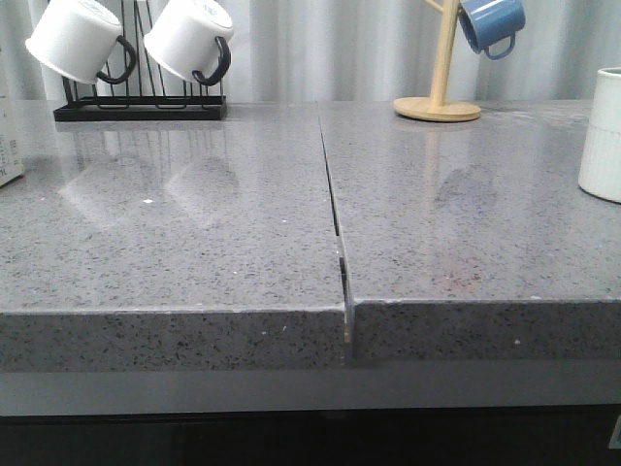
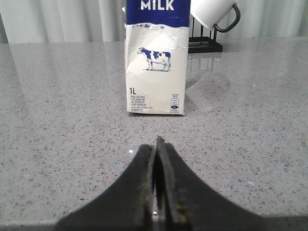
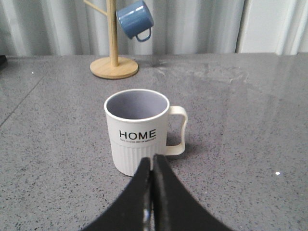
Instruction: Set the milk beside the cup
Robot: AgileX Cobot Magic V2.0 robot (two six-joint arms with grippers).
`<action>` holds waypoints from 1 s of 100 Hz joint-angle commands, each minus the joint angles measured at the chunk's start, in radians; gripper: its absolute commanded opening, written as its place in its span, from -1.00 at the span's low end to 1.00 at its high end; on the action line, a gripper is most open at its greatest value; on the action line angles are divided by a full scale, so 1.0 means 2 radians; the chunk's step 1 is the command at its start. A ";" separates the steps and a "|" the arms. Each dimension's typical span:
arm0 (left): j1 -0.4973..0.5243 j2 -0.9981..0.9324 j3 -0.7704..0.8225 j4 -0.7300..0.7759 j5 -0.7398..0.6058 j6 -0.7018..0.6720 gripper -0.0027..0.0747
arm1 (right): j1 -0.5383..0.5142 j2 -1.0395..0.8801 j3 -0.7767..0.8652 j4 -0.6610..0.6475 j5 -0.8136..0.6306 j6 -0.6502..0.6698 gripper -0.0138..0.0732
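The milk [image 2: 156, 67], a white carton with a blue top band, a cow picture and "1L", stands upright on the grey counter; in the front view only its edge [image 1: 8, 146] shows at the far left. My left gripper [image 2: 156, 144] is shut and empty, some way short of the carton. The cup [image 3: 138, 130], a white "HOME" mug with ribbed lower half and white handle, stands upright; its edge [image 1: 602, 136] shows at the front view's far right. My right gripper [image 3: 153, 161] is shut and empty, just short of the cup. Neither gripper shows in the front view.
A black rack [image 1: 141, 107] holds white mugs with black handles [image 1: 189, 39] at the back left. A wooden mug tree [image 1: 439, 102] with a small blue mug [image 1: 492, 24] stands at the back right. A seam [image 1: 335, 214] splits the counter down the middle.
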State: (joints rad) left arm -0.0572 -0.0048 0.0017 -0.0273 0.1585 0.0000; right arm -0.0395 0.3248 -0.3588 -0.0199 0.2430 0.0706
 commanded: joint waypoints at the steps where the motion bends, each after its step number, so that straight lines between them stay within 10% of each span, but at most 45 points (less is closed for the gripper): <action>1: 0.001 -0.016 0.021 -0.001 -0.041 -0.004 -0.99 | -0.002 0.043 -0.019 -0.002 -0.063 -0.001 -0.60; 22: 0.001 -0.016 0.021 -0.001 -0.041 -0.004 -0.99 | -0.003 0.137 -0.019 -0.002 -0.109 -0.001 0.17; 100: 0.001 -0.016 0.021 -0.001 -0.041 -0.005 -0.99 | -0.078 0.451 -0.022 -0.003 -0.429 -0.006 0.17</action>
State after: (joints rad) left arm -0.0572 -0.0048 0.0017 -0.0273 0.1585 0.0000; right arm -0.1881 1.1865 -0.3630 -0.0199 -0.4515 0.0665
